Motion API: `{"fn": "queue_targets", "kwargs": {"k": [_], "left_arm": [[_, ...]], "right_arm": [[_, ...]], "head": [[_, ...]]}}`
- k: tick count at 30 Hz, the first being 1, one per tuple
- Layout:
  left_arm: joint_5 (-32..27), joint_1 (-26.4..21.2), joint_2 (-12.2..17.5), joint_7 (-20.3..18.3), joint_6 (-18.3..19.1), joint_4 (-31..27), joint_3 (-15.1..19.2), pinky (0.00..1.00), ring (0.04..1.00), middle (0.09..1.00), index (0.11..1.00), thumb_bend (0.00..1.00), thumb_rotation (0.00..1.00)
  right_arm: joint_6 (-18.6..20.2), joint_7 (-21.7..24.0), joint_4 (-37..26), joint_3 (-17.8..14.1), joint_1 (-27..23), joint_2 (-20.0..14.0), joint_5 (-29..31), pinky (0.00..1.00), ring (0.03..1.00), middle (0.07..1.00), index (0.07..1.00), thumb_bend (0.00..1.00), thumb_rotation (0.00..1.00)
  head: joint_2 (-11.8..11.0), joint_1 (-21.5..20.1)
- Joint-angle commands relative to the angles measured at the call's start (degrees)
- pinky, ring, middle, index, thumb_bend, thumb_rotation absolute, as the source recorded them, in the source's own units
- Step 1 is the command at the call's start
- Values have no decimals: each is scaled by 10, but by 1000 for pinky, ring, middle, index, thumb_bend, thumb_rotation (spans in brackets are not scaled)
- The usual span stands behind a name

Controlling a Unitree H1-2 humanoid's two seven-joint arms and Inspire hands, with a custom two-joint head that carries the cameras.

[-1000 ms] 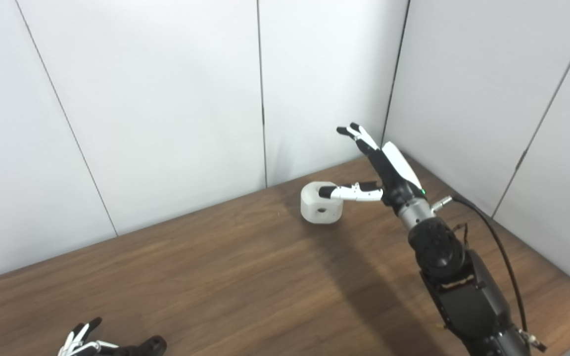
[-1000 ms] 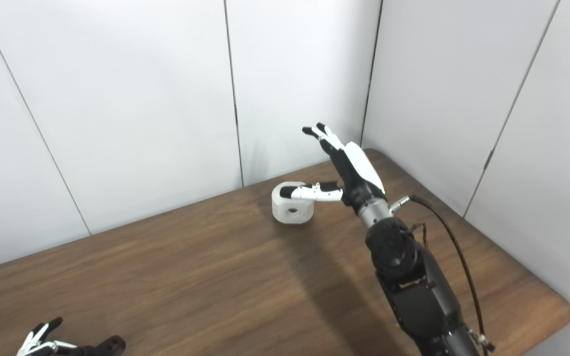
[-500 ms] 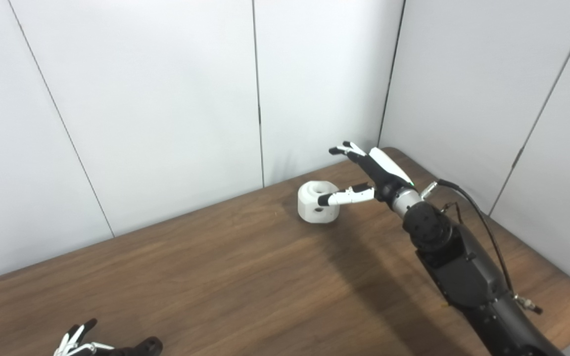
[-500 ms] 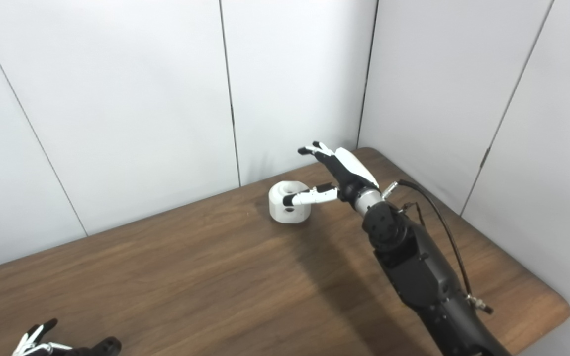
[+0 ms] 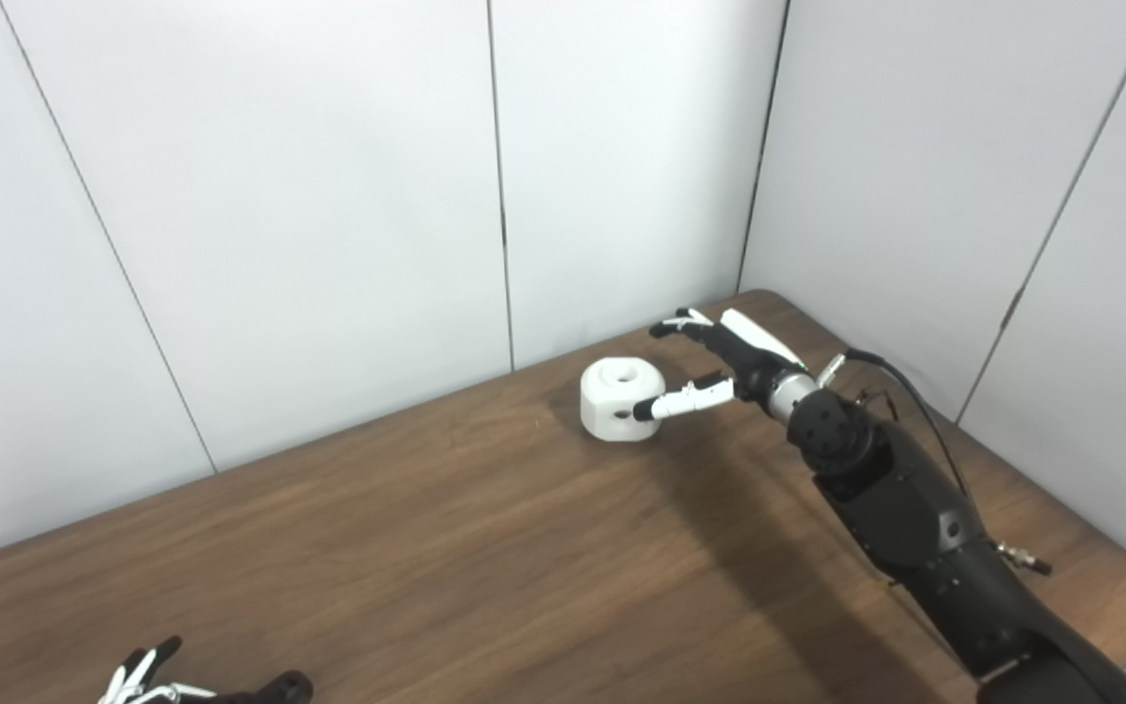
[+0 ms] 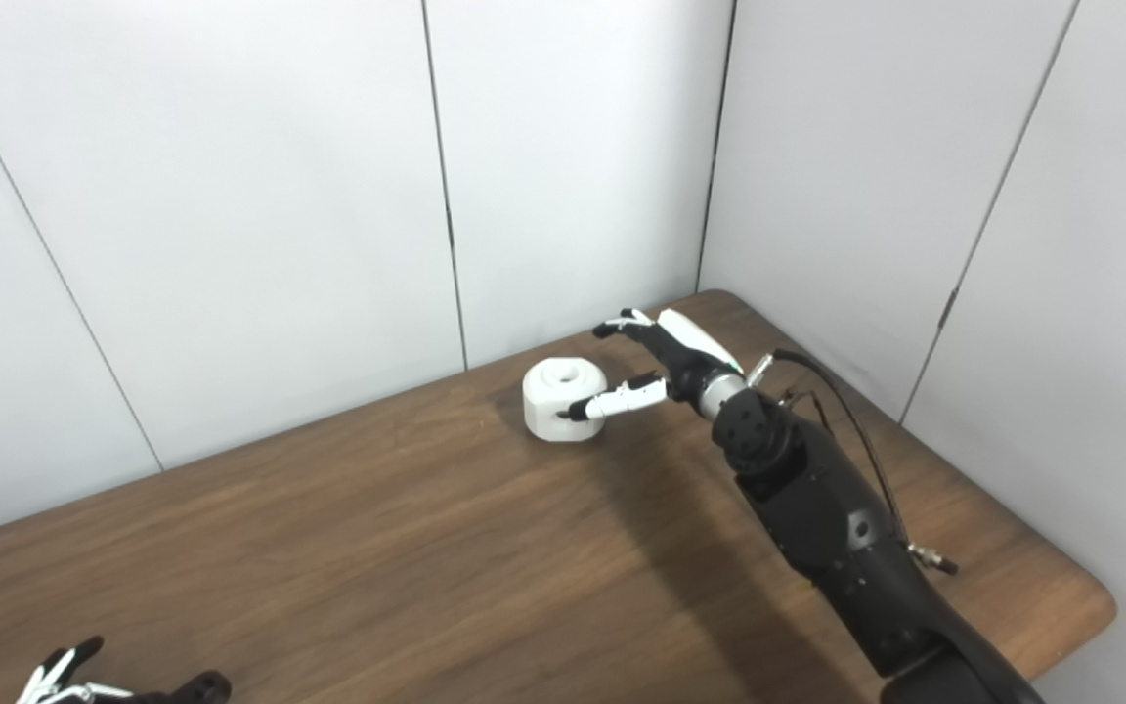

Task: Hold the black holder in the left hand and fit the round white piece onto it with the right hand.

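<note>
The round white piece (image 5: 618, 399), with a hole on top and a small hole in its side, stands on the brown table (image 5: 446, 548) near the back wall. My right hand (image 5: 710, 364) is open just right of it, thumb tip at the piece's front side and the other fingers spread behind it. Only the fingertips of my left hand (image 5: 172, 684) show at the bottom left edge, spread apart with the black holder in the hand. The black holder is partly in view.
White wall panels close the table at the back and right (image 5: 915, 196). The table's rounded right corner (image 6: 1096, 606) lies near my right arm. A cable (image 5: 900, 386) loops off the right wrist.
My right hand has dropped from a raised pose to table height beside the white piece, thumb now low at its front. The camera has shifted slightly. The left hand has sunk a little lower in view.
</note>
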Motion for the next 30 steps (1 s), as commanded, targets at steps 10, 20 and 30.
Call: {"fn": "queue_targets", "kwargs": {"k": [10,20,30], "left_arm": [[6,17,9,0,0,9,0,1000,1000,933,482,515,35],[7,23,8,-2,5,0,-1,1000,1000,932,481,515,35],[13,25,5,1,1,-1,-1,1000,1000,931,481,515,35]], "right_arm": [[-60,-18,61,8,-42,-14,6,971,1000,1000,826,1000,519],[-57,-26,61,28,-46,-5,-5,939,1000,1000,846,1000,528],[-54,-34,63,36,-53,1,-9,950,1000,1000,824,1000,505]], "head": [[2,3],[4,9],[4,17]]}}
